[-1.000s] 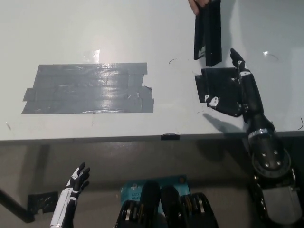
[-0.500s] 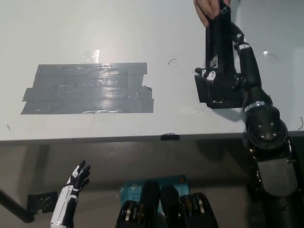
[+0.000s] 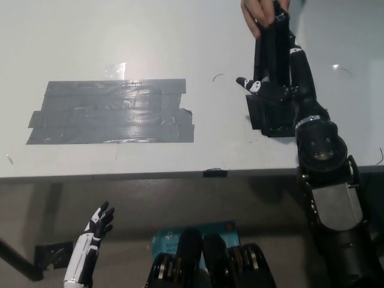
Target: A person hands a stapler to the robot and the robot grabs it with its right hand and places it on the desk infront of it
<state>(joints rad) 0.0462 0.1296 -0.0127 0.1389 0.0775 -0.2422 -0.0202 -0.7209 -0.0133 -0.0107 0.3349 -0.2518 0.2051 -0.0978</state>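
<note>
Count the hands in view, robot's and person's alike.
3. The robot's black right hand is against the black stapler at upper right; a person's hand grips the stapler's top; the robot's white left hand rests low at lower left.

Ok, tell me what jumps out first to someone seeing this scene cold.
At the top right, a person's hand holds a long black stapler while the robot's black right hand reaches up against it, above a black square patch. A broad patch of grey duct tape covers the white desk on the left. The white left hand rests open, lower left.
</note>
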